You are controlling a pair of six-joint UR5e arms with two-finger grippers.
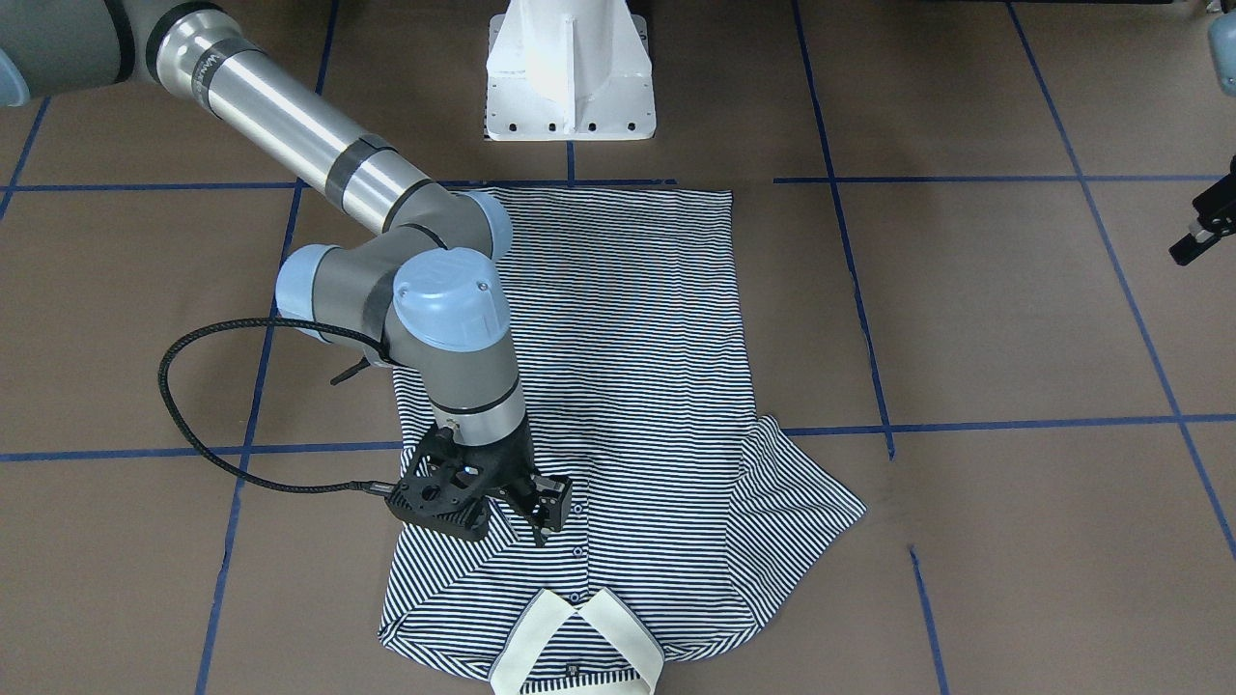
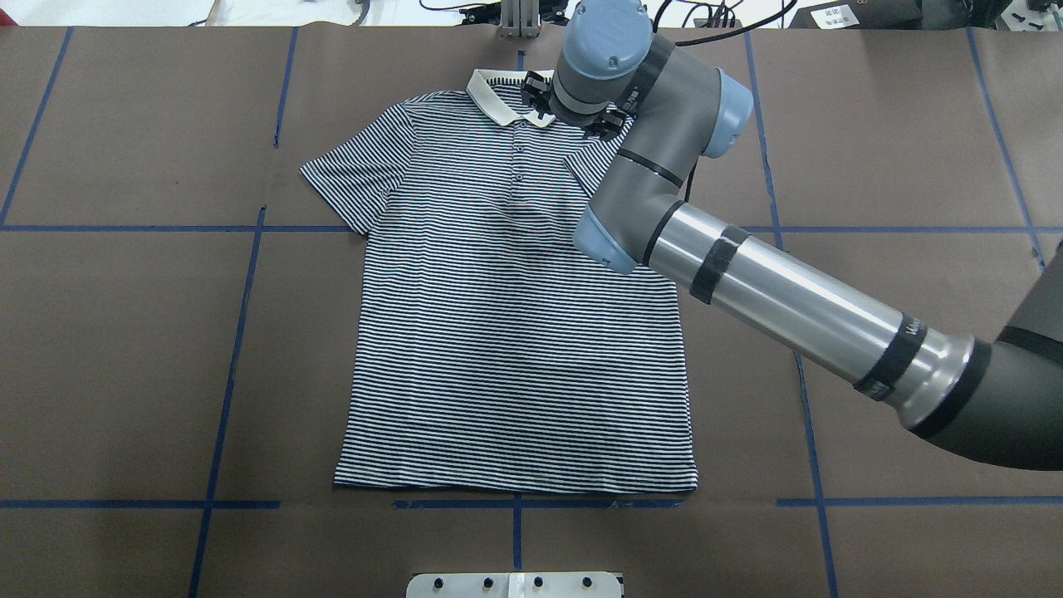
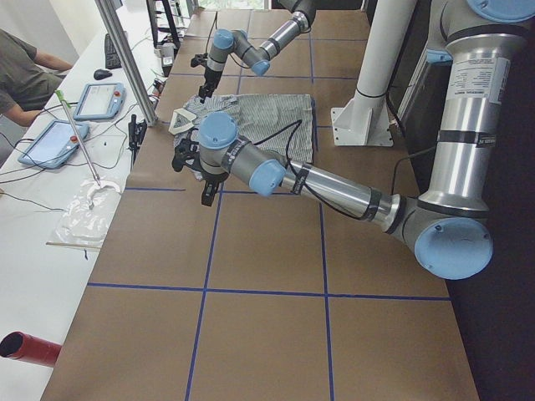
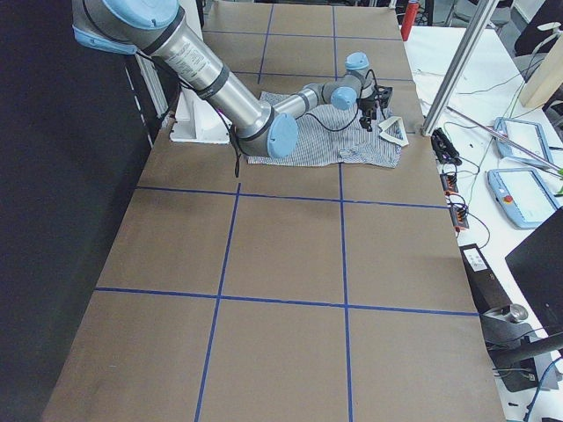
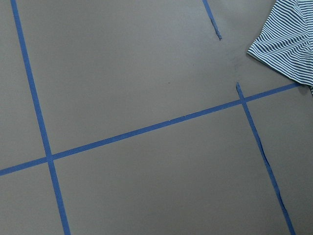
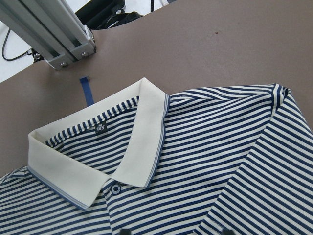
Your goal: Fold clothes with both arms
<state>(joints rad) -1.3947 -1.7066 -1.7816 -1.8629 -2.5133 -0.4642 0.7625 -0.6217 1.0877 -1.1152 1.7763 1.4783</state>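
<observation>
The polo shirt is laid flat, front side up, at the centre of the table, with the collar directed away from the robot and the hem nearest the pedestal. The sleeve on the robot's right is folded inward over the chest; the opposite sleeve is spread flat. The right gripper is positioned low over the folded sleeve, beside the placket; its 2 fingertips are seen parted in the right wrist view, with nothing clamped between them. The left gripper is held over bare table, well apart from the shirt; whether its jaws are parted cannot be told
</observation>
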